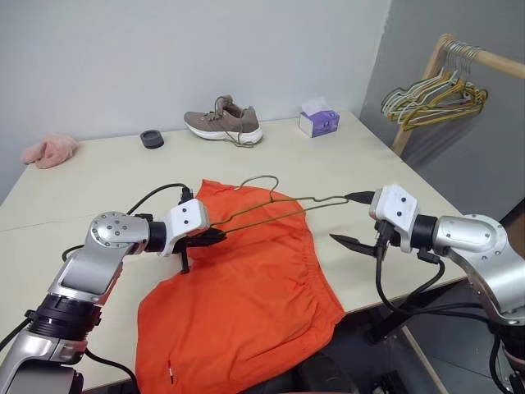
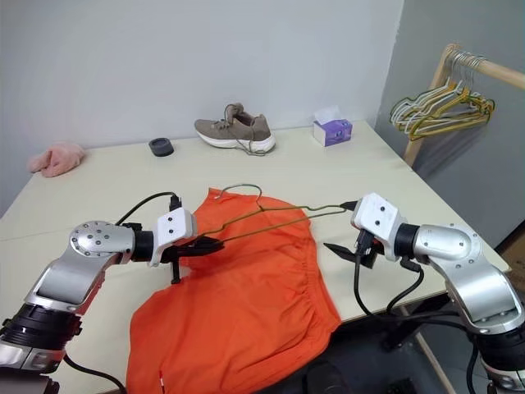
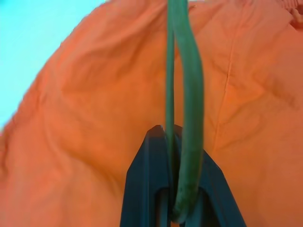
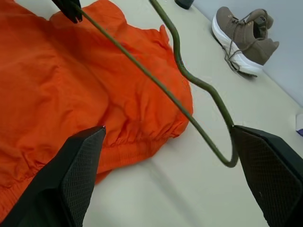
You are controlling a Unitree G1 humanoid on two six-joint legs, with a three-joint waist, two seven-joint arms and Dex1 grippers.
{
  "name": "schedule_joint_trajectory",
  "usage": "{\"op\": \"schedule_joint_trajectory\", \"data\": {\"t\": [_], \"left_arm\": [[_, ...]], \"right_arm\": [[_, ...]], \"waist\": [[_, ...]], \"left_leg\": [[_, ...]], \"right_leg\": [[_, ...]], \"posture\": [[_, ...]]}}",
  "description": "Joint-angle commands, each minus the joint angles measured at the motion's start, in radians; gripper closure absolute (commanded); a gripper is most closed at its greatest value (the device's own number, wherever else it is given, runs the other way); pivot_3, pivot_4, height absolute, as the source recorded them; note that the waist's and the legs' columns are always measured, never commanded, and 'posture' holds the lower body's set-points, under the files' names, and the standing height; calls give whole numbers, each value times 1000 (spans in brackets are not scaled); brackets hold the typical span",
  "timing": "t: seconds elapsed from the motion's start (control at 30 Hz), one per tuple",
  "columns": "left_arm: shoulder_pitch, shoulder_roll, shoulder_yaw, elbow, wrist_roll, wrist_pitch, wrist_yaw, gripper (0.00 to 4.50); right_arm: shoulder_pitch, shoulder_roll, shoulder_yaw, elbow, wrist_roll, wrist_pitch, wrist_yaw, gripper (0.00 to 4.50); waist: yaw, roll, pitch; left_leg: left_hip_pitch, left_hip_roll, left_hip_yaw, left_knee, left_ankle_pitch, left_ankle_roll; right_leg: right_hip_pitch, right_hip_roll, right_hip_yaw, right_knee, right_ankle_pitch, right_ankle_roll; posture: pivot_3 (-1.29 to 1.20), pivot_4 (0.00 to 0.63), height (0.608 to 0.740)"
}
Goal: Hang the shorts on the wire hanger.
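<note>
Now the left gripper [image 1: 215, 237] jaws pinch the wire hanger [image 1: 279, 209] above the shorts [image 1: 246, 295]; the right gripper [image 1: 354, 218], at three o'clock, gapes wide. Next, probably, threading the hanger into the waistband.

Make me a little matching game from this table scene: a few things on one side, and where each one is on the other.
Things:
1. shorts
2. wire hanger
3. shoe
4. pink cloth

Places:
A. far left corner of the table
B. spread on the table's near edge
C. held up in the left claw
D. by the back wall, beside the tissue box

Pairs: 1-B, 2-C, 3-D, 4-A
</note>
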Motion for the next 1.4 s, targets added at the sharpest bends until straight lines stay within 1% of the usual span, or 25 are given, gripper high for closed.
{"op": "schedule_joint_trajectory", "data": {"t": [0.03,0.17,0.3,0.47,0.57,0.6,0.63,0.67,0.73,0.8,0.93,1.07,1.13,1.2,1.23,1.4], "left_arm": [[-37,14,-16,-45,29,-27,-21,4500],[-47,12,-37,-62,53,-33,-35,4500],[-50,-1,-37,-65,60,-29,-34,4500],[-43,-3,-38,-81,61,-22,-43,4500],[-30,-1,-36,-77,64,-36,-46,4500],[-25,0,-36,-75,65,-40,-46,4500],[-19,-1,-37,-76,66,-43,-47,4500],[-14,-1,-38,-77,67,-45,-47,4500],[-4,-1,-41,-81,68,-49,-49,4500],[6,-1,-42,-84,71,-53,-49,4500],[25,-8,-38,-90,60,-44,-50,4500],[52,-22,-33,-107,36,-23,-51,4500],[68,-36,-22,-115,-2,1,-62,4500],[76,-57,7,-134,-67,59,-69,3975],[78,-64,18,-142,-91,85,-69,3800],[66,-83,103,-127,-204,193,-48,2187]], "right_arm": [[-75,-27,52,4,-37,63,5,15],[-135,-41,131,46,-79,60,38,15],[-165,-55,191,72,-108,63,80,15],[-197,-39,253,105,-130,84,117,15],[-226,-26,286,115,-136,107,132,550],[-234,-21,295,118,-137,115,135,869],[-242,-15,304,123,-139,123,136,1320],[-248,-9,310,128,-142,127,136,1535],[-262,4,321,136,-145,138,137,2353],[-270,15,324,135,-139,157,144,3001],[-274,32,322,117,-118,208,160,4489],[-259,29,320,99,-110,226,166,4489],[-247,23,317,87,-106,229,165,4489],[-236,16,312,80,-104,229,165,4500],[-233,13,310,77,-104,229,164,4500],[-183,-24,271,50,-91,241,166,4500]], "waist": [[-4,0,0],[-11,0,0],[-16,0,0],[-16,0,0],[-17,0,0],[-17,0,0],[-18,0,0],[-18,0,0],[-18,0,0],[-18,0,0],[-16,0,0],[-16,0,1],[-15,0,1],[-15,0,1],[-14,0,1],[-15,0,1]], "left_leg": [[0,0,0,0,0,0],[-1,0,0,0,0,0],[-1,0,-1,0,0,0],[-1,0,-1,0,0,0],[-1,0,-1,0,0,0],[-1,0,-1,0,0,0],[-1,0,-1,0,0,0],[-1,0,-2,0,0,0],[-1,0,-2,0,0,0],[-1,0,-2,0,0,0],[-1,0,-2,0,0,0],[-1,0,-3,0,0,0],[-1,0,-3,0,0,0],[-1,0,-3,0,0,0],[-1,0,-3,0,0,0],[-1,0,-3,0,0,0]], "right_leg": [[0,0,0,0,0,0],[0,0,0,0,0,0],[-1,0,0,0,0,0],[-1,0,0,0,0,0],[-1,0,1,0,0,0],[-1,0,0,0,0,0],[-1,0,0,0,0,0],[-1,0,0,0,0,0],[-1,0,0,0,0,0],[-1,0,0,0,0,0],[-1,0,0,0,0,0],[-1,0,0,0,0,0],[-1,0,0,0,0,0],[-1,0,0,0,0,0],[-1,0,0,0,0,0],[0,0,0,0,0,0]], "posture": [[-345,0,740],[-343,0,740],[-341,0,740],[-337,0,740],[-336,0,740],[-336,0,740],[-335,0,740],[-333,0,740],[-333,0,740],[-330,0,740],[-330,0,740],[-325,0,740],[-326,0,740],[-327,0,740],[-328,0,740],[-337,0,740]]}}
